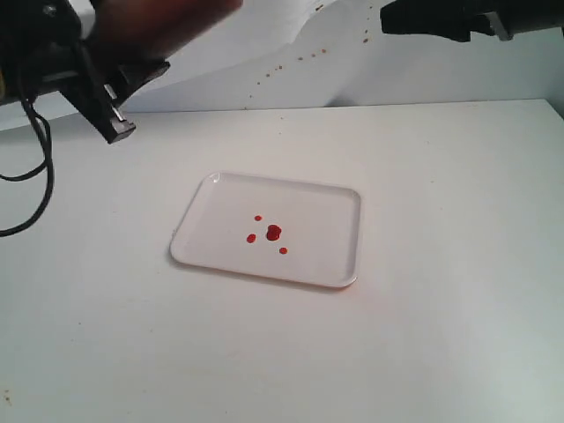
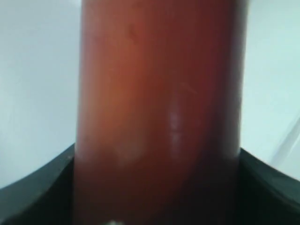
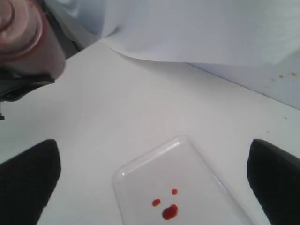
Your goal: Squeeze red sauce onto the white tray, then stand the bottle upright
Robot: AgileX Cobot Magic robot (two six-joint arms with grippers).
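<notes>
Left claw (image 1: 128, 92) is clamped round the bottle (image 2: 159, 93), so squeezing looks done and standing it up is what's left. The sauce (image 1: 273, 233) is down as one blob with a few tiny drops, about mid tray (image 1: 317, 204). What worries me is that the bottle is up in the air at the far left, well away from the tray, and in the outside view it looks laid over rather than upright. It's pretty blurry, and I can't find the nozzle anywhere. If the nozzle points down while the claw presses that soft body, more red could dribble out, and now it'd hit bare table (image 1: 441, 326), not the tray. The other risk is the set-down. If the base meets the table at a tilt, or the claw lets go before the bottle is seated, I reckon a tall thin thing like that just tips over. Landing half on the tray rim would do the same. As for the grip, the wrist cam shows the dark red body filling the gap, with a black jaw hard against each side, so it's held at a middling width. Right claw (image 1: 414, 19) is spread wide with nothing in it, hanging up high on the far right.
</notes>
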